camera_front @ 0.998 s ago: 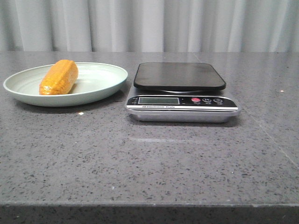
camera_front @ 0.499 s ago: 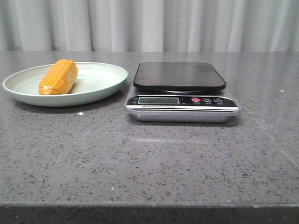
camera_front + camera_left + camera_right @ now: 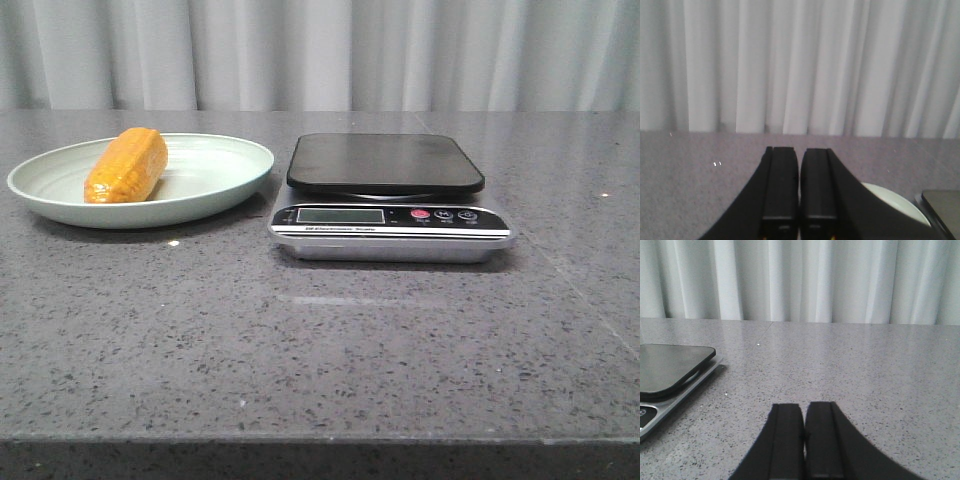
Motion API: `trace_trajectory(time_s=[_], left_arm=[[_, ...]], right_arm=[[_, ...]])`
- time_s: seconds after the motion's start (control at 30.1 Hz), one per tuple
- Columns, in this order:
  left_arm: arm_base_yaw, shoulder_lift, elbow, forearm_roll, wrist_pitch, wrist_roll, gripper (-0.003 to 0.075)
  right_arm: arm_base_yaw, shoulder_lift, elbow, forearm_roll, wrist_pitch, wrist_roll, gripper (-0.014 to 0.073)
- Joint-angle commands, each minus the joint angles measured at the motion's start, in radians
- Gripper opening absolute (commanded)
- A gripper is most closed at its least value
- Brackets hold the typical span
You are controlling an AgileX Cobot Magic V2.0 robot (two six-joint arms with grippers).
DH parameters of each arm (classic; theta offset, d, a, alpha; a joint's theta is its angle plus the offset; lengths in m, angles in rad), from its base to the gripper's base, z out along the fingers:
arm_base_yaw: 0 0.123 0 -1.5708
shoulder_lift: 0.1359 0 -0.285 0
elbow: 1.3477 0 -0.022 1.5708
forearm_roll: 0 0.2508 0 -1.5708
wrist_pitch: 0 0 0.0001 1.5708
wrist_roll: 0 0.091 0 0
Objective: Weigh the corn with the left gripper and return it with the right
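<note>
On the left of a grey speckled countertop (image 3: pixel 320 340), the corn (image 3: pixel 126 166) lay in a pale green plate (image 3: pixel 215 175), its long axis running from near-left to far-right. Just right of the plate sat a digital kitchen scale (image 3: pixel 390 228), its black platform (image 3: pixel 385 162) bare; its small label was unreadable. The left gripper (image 3: pixel 799 186) and right gripper (image 3: pixel 804 437) each had fingers pressed together, holding nothing.
</note>
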Motion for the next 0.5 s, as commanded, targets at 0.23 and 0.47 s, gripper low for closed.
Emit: trace_trajectory(time_s=[0.23, 0.47], left_arm=[[-0.001, 0.068, -0.008, -0.074, -0.031, -0.012, 0.0127], [-0.008, 0.109, -0.025, -0.067, 0.007, -0.012, 0.0218]], right_arm=[[-0.003, -0.018, -0.007, 0.002, -0.079, -0.010, 0.0171], [-0.003, -0.018, -0.007, 0.002, -0.079, -0.010, 0.0171]])
